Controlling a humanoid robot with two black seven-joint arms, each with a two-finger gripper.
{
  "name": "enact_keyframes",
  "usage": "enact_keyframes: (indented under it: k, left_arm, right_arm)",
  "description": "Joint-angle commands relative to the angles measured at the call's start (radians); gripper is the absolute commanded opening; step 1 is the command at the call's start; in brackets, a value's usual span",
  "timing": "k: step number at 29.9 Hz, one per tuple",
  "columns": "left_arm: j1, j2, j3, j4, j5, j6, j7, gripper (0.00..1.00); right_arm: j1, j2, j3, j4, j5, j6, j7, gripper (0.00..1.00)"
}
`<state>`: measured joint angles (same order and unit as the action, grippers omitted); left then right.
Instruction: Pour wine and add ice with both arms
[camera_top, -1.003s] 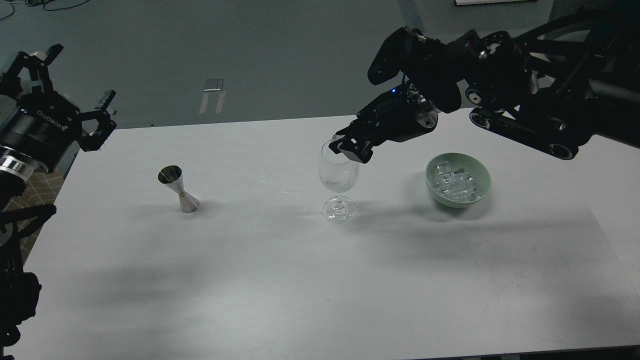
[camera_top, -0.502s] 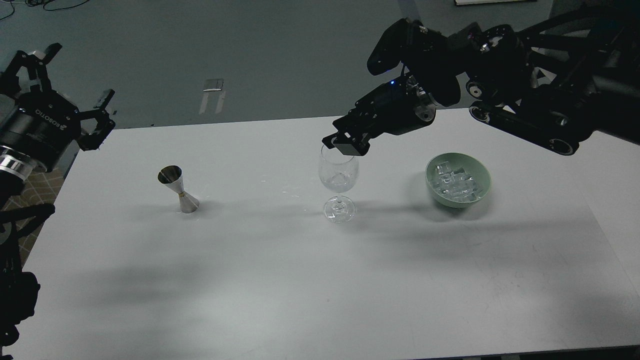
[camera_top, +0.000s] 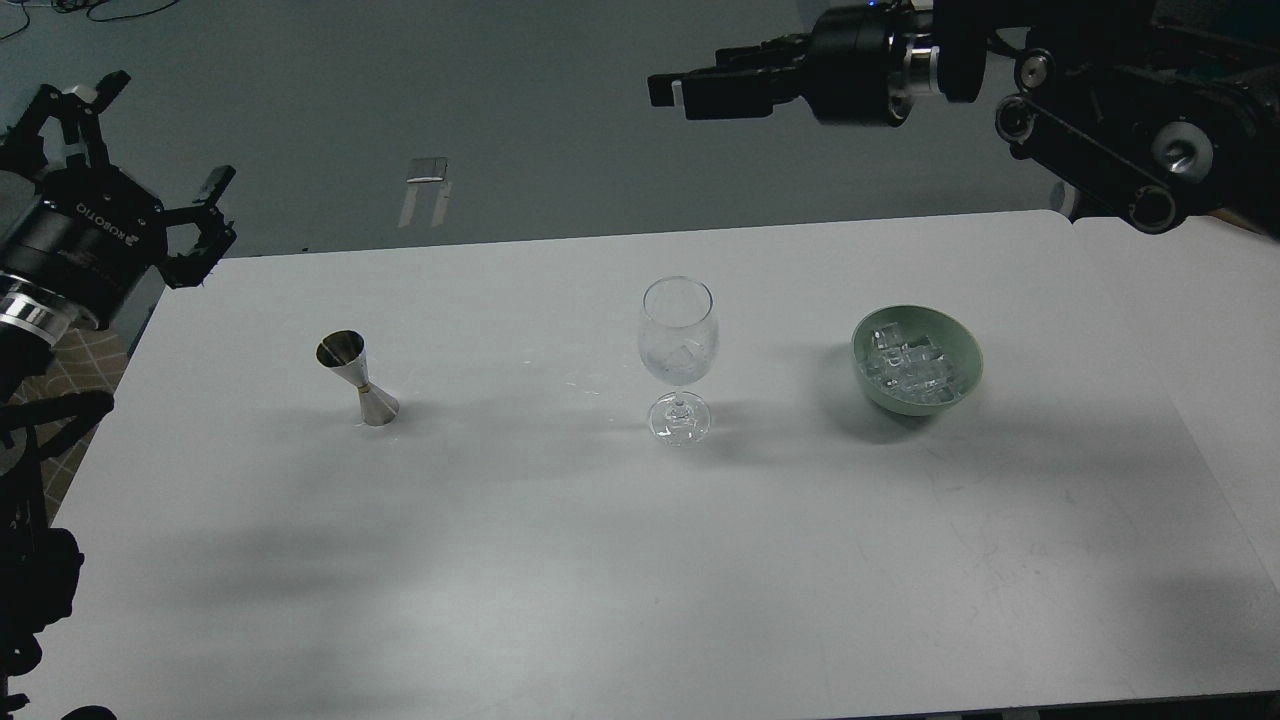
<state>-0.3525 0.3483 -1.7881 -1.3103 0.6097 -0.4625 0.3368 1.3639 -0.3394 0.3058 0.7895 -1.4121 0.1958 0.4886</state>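
Left fingers (camera_top: 140, 140) spread; right arm (camera_top: 1000, 80) raised.

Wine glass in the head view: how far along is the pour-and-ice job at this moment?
Done: one ice cube seems to lie in the wine glass. In hand: nothing; the right end effector is raised clear. Left: more ice waits in the bowl; no wine shows yet.
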Motion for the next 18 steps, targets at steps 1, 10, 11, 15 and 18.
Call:
enact_keyframes:
  k: [1,10,11,15,18]
  left_arm:
    - [-0.083,-0.012,0.07,0.011,-0.005,0.002,-0.01,0.98]
    - [-0.229,-0.063,0.2,0.15,0.001,0.045,-0.171,0.98]
    - [-0.256,-0.063,0.229,0.211,-0.002,0.048,-0.17,0.98]
    - [-0.338,-0.066,0.278,0.377,-0.004,0.025,-0.157,0.98]
    - [-0.367,-0.066,0.318,0.411,-0.004,0.012,-0.15,0.98]
  right_arm:
    - [-0.057,0.032,0.033,-0.062,0.146,-0.133,0.0,1.0]
    - [-0.08,0.086,0.042,-0.167,0.527,-0.156,0.0,1.0]
    - [-0.081,0.086,0.052,-0.17,0.595,-0.156,0.0,1.0]
    - [-0.086,0.105,0.084,-0.251,0.803,-0.145,0.0,0.97]
    - [-0.086,0.118,0.088,-0.286,0.852,-0.141,0.0,0.96]
